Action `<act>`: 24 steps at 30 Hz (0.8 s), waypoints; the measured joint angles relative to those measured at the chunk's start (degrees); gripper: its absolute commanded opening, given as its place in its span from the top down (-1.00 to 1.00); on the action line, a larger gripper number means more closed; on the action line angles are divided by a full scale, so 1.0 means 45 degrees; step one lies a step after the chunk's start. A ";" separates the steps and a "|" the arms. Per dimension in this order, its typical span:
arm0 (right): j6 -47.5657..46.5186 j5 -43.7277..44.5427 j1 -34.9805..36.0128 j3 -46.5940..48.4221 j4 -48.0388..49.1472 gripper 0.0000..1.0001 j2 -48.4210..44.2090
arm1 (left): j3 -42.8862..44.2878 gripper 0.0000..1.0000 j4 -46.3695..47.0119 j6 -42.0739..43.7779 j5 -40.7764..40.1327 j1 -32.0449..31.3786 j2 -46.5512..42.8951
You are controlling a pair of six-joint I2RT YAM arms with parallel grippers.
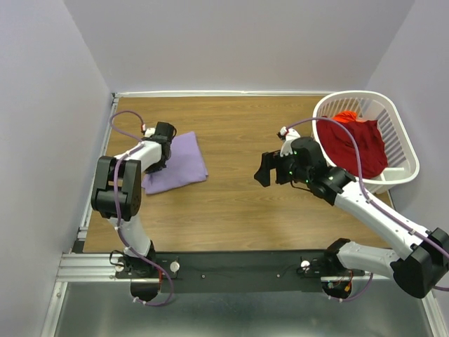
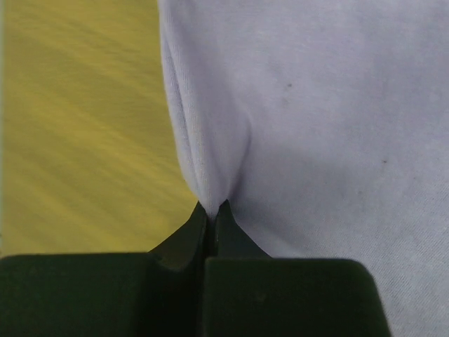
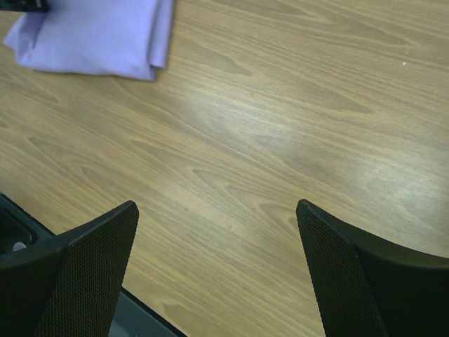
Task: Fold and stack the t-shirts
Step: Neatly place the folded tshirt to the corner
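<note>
The lavender t-shirt [image 1: 181, 161] lies folded on the left part of the wooden table. My left gripper [image 1: 158, 160] sits at its left edge and is shut on a pinch of its cloth [image 2: 210, 189]. The lavender shirt also shows at the top left of the right wrist view [image 3: 98, 35]. The deep red t-shirt [image 1: 359, 144] lies crumpled inside the white laundry basket [image 1: 403, 151] at the right. My right gripper [image 1: 265, 170] is open and empty above the bare middle of the table, its fingers [image 3: 91, 274] wide apart.
White walls close in the table at the left, back and right. A black rail [image 1: 231, 263] with the arm bases runs along the near edge. Bare wood [image 1: 238, 133] lies between the lavender shirt and the basket.
</note>
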 measured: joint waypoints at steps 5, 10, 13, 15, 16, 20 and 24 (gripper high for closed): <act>-0.0350 0.0141 0.0000 0.0427 -0.0442 -1.00 0.0005 | 0.0398 0.89 -0.0845 0.0500 -0.1870 0.1219 0.0413; -0.0563 0.0141 0.0000 0.0821 -0.0821 -1.00 0.0369 | 0.1282 0.15 -0.1549 0.0432 -0.3725 0.2370 0.1190; -0.0665 0.0141 0.0000 0.1059 -0.1015 -1.00 0.0622 | 0.1647 -0.06 -0.1885 0.0277 -0.4357 0.2764 0.1404; -0.0738 0.0141 0.0000 0.1151 -0.1185 -1.00 0.0641 | 0.1783 -0.11 -0.2045 0.0243 -0.4410 0.2744 0.1224; -0.0753 0.0146 0.0000 0.1175 -0.1190 -1.00 0.0636 | 0.1783 -0.11 -0.2108 0.0243 -0.4391 0.2710 0.1098; -0.0758 0.0199 0.0000 0.1219 -0.1224 -1.00 0.0597 | 0.1807 -0.20 -0.2152 0.0243 -0.3444 0.2055 -0.0427; -0.0753 0.0296 0.0000 0.1219 -0.1316 -1.00 0.0442 | 0.2433 -0.20 -0.1860 -0.0112 -0.1700 0.0306 -0.2142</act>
